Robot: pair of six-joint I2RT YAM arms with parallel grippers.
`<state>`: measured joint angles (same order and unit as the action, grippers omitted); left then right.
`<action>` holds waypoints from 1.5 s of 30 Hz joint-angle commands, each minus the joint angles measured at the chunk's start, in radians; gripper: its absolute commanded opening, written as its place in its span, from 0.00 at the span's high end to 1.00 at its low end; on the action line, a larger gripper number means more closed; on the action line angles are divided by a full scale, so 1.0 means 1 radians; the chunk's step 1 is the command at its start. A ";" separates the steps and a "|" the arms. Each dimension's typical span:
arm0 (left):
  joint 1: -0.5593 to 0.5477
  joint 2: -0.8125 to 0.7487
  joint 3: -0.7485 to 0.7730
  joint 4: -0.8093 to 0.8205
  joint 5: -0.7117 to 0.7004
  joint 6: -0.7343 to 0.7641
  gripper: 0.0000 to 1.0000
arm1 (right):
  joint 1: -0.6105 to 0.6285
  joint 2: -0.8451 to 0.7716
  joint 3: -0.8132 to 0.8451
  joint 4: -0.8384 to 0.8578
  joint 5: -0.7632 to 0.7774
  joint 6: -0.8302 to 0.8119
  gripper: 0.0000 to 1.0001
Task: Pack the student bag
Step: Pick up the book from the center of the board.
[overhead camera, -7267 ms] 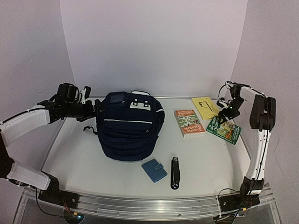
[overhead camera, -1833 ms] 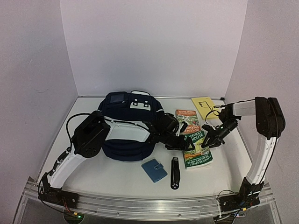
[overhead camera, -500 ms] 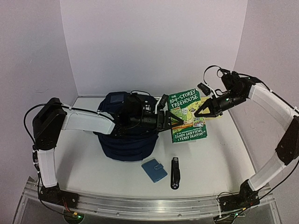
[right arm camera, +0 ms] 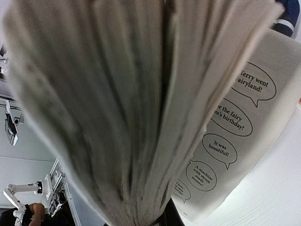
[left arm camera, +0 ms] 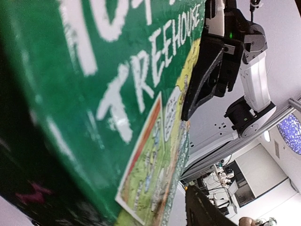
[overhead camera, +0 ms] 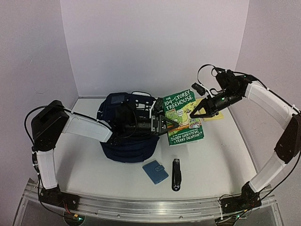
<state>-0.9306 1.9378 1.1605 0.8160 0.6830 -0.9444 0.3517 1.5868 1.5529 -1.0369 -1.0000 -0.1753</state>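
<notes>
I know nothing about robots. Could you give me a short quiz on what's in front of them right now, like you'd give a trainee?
1. True or false: the green book lies flat on the table.
2. Which word shows on the book's cover? A) TREEHOUSE B) CASTLE C) GARDEN
3. Fill in: the blue wallet lies just in front of the ____.

Key:
1. False: the right gripper holds it up off the table.
2. A
3. student bag
</notes>
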 commanded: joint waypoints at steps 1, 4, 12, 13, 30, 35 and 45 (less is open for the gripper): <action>-0.015 -0.098 -0.028 0.139 -0.009 -0.022 0.36 | 0.027 0.008 0.048 0.075 -0.090 -0.040 1.00; -0.004 -0.111 -0.062 0.176 -0.050 -0.044 0.39 | 0.028 -0.001 0.039 0.080 -0.097 -0.039 1.00; 0.003 -0.104 -0.111 0.321 -0.107 -0.094 0.46 | 0.029 -0.016 -0.004 0.128 -0.135 0.002 1.00; 0.003 -0.104 -0.114 0.331 -0.111 -0.097 0.46 | 0.032 -0.018 -0.010 0.139 -0.136 0.010 1.00; 0.003 -0.198 -0.219 0.336 -0.179 -0.086 0.81 | 0.065 0.014 -0.019 0.272 -0.047 0.109 0.77; 0.002 -0.332 -0.348 0.272 -0.277 -0.063 1.00 | 0.067 0.073 0.070 0.278 0.150 0.101 0.43; 0.003 -0.788 -0.618 -0.036 -0.574 -0.019 1.00 | 0.216 0.263 0.314 0.287 0.469 -0.008 0.38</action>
<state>-0.9264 1.3733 0.6009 0.8373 0.2753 -1.0042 0.4757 1.7864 1.7741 -0.7701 -0.7026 -0.1070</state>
